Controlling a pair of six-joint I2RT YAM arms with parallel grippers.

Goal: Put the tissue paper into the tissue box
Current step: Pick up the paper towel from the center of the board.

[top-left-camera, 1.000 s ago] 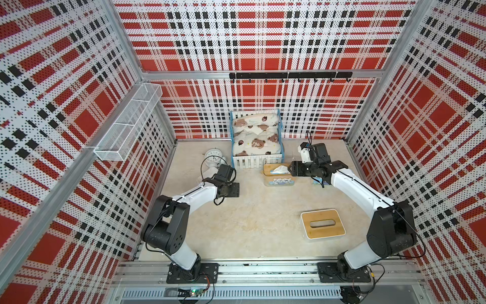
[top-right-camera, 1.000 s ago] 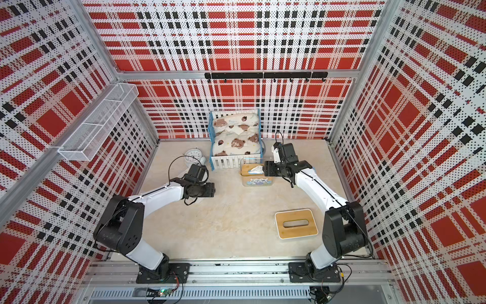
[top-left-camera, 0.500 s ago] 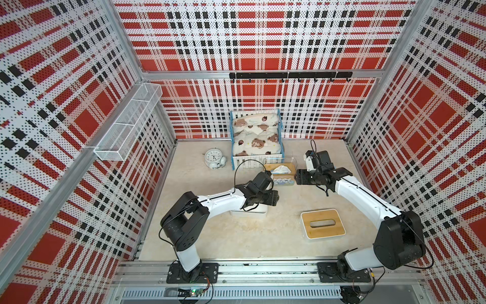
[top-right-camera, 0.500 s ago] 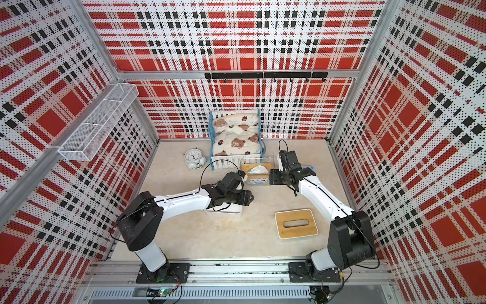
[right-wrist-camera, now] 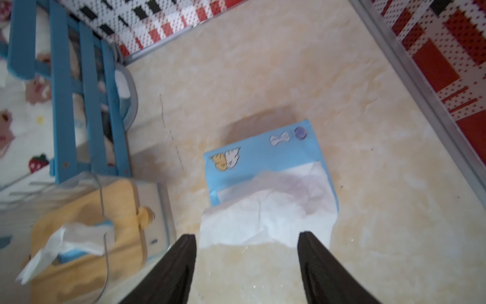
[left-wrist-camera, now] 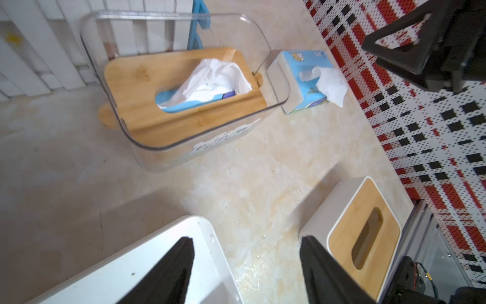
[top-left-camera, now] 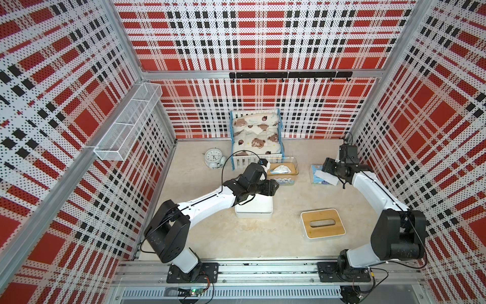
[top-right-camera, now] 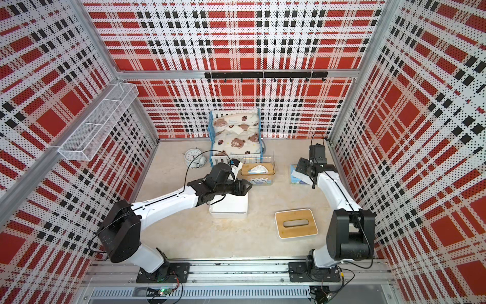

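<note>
Tabletop (top-left-camera: 289,252): left fingers (left-wrist-camera: 168,271), apart, moved over white box (top-left-camera: 256,210); right fingers (right-wrist-camera: 171,268), apart, reached tissue paper (right-wrist-camera: 263,168).

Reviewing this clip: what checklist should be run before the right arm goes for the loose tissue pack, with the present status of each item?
1. Right end effector open and empty: ok.
2. Loose light-blue plastic-wrapped tissue pack ahead of it, lying free on the table: ok.
3. Pack apart from the clear plastic box with bamboo insert: ok.
4. Bamboo-topped slotted lid off and set aside: ok.
5. White rectangular box unobstructed: not ok, the left arm hangs over it.
6. Left end effector open and empty: ok.
</note>
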